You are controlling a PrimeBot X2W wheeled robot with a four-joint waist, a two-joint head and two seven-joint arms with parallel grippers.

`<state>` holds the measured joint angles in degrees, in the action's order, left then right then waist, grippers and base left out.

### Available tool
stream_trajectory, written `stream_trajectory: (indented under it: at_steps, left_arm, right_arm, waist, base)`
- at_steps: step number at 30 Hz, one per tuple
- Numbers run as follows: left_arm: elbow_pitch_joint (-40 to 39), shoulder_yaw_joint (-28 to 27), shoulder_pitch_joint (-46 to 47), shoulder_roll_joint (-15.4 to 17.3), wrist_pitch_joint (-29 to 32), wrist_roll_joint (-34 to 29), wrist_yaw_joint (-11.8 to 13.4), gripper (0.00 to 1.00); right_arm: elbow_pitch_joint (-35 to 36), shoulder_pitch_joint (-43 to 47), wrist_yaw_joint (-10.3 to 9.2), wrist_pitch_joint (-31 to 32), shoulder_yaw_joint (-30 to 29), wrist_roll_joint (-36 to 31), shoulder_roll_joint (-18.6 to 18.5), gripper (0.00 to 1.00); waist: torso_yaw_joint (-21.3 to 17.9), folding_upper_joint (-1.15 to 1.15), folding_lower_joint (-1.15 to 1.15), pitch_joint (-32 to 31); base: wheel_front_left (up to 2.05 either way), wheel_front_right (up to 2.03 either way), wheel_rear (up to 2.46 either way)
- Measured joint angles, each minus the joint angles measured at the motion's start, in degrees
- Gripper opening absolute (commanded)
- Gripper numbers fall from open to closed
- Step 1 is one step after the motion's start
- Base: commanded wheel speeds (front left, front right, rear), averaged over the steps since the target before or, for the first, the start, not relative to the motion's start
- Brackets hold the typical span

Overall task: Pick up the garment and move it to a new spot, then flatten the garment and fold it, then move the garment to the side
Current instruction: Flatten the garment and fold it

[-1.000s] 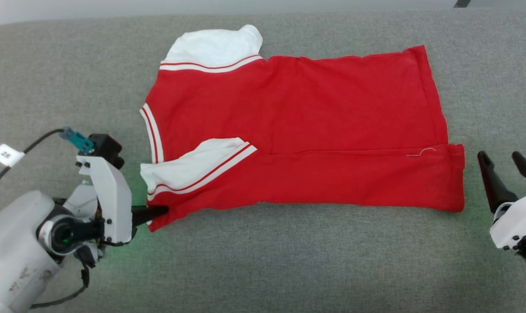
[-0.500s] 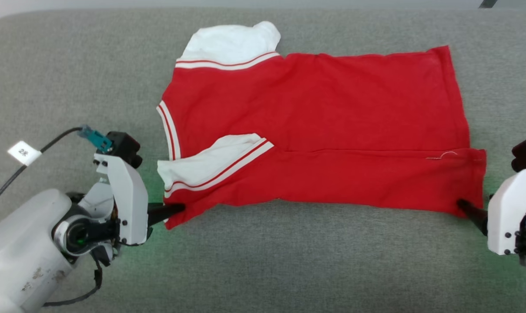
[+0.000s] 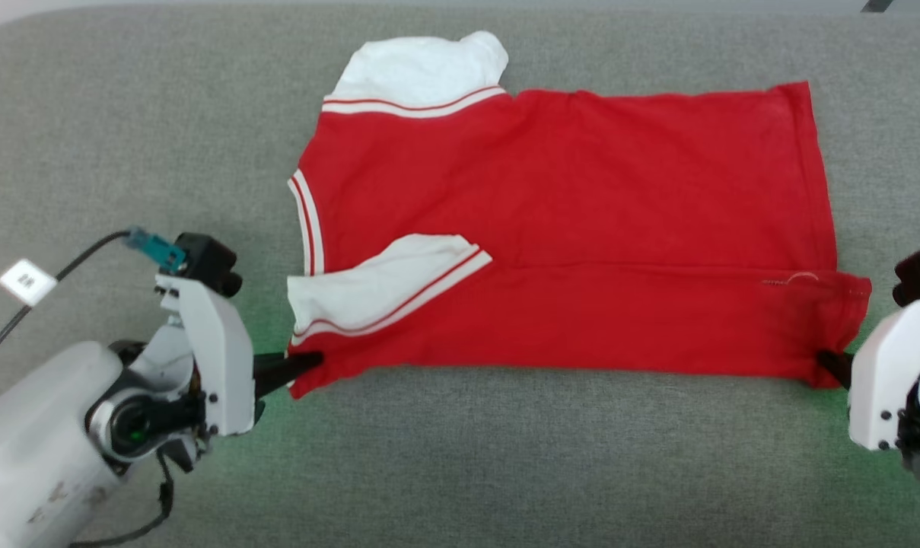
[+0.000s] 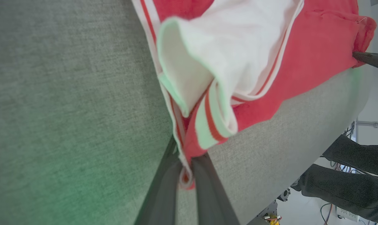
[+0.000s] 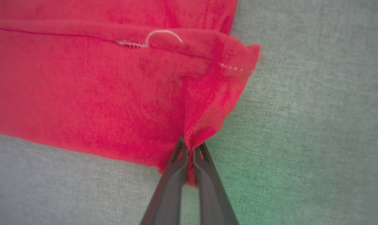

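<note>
The garment point(image 3: 566, 228), a red jersey with white sleeves and striped trim, lies spread on the grey surface, its near strip folded over with one white sleeve point(image 3: 376, 285) on top. No lettering or number shows. My left gripper point(image 3: 311, 363) is shut on the near left corner, by the striped trim point(image 4: 207, 125). My right gripper point(image 3: 829, 364) is shut on the near right hem corner, where the red cloth point(image 5: 207, 125) bunches between its fingers point(image 5: 173, 175). The right gripper's dark finger point(image 4: 370, 59) shows at the far corner in the left wrist view.
The grey fabric surface point(image 3: 505, 472) stretches wide around the shirt, its rounded far edge point(image 3: 201, 11) at the top. A cable with a white tag point(image 3: 26, 280) trails from my left arm. Dark-clothed legs of a person point(image 4: 348, 175) stand beyond the surface's edge.
My right gripper swung in from open beside the hem and shut on the near right corner. The left stayed shut on its corner. The head view shifted, so the shirt appears further right.
</note>
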<state>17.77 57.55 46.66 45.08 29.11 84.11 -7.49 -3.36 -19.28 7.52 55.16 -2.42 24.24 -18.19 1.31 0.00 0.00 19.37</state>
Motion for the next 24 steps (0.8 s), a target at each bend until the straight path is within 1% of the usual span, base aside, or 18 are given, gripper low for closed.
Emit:
stream_trajectory:
  at_steps: [3, 8, 16, 19, 22, 23, 24]
  left_arm:
    - [-1.9, 0.2, -1.3, 1.7, -1.3, 0.3, 0.0, 0.0]
    - [-6.3, 0.4, -3.6, 4.7, -4.2, 0.4, 0.0, 0.0]
    - [-13.2, 1.9, -9.5, 9.4, -8.2, -0.1, 0.0, 0.0]
    - [-14.6, 2.5, -11.0, 10.4, -9.4, -0.5, 0.0, 0.0]
    - [-15.2, 2.8, -11.9, 10.6, -10.1, -0.5, 0.0, 0.0]
    - [-15.2, 2.8, -12.0, 10.6, -10.3, -0.4, 0.0, 0.01]
    - [-15.2, 2.8, -12.1, 10.6, -10.6, -0.4, 0.0, 0.24]
  right_arm:
    - [0.8, 1.7, 0.0, -0.5, -0.3, 0.5, -0.7, 0.0]
    - [4.1, 5.9, 0.0, -0.6, -0.5, 1.2, -2.1, 0.0]
    - [10.0, 13.2, 0.0, 1.6, -1.8, 3.7, -2.8, 0.0]
    - [11.7, 15.4, 0.0, 2.0, -2.6, 4.1, -2.6, 0.0]
    - [12.7, 16.6, -0.01, 2.1, -3.1, 4.3, -2.3, 0.0]
    - [13.0, 16.7, -0.01, 1.9, -3.3, 4.3, -2.1, 0.35]
    - [13.2, 16.7, 0.0, 1.4, -3.5, 4.2, -2.0, 0.61]
  waist:
    - [-0.1, 0.0, 0.0, -0.8]
    - [0.1, 0.0, 0.0, -2.1]
    - [0.3, 0.0, 0.0, -3.5]
    - [0.4, 0.0, 0.0, -3.5]
    - [0.6, 0.0, 0.0, -3.7]
    - [0.6, 0.0, 0.0, -3.8]
    - [0.7, 0.0, 0.0, -3.9]
  base:
    - [0.0, 0.0, 0.0]
    - [0.0, 0.0, 0.0]
    - [0.0, 0.0, 0.0]
    - [0.0, 0.0, 0.0]
    - [0.0, 0.0, 0.0]
    - [0.0, 0.0, 0.0]
    - [0.0, 0.0, 0.0]
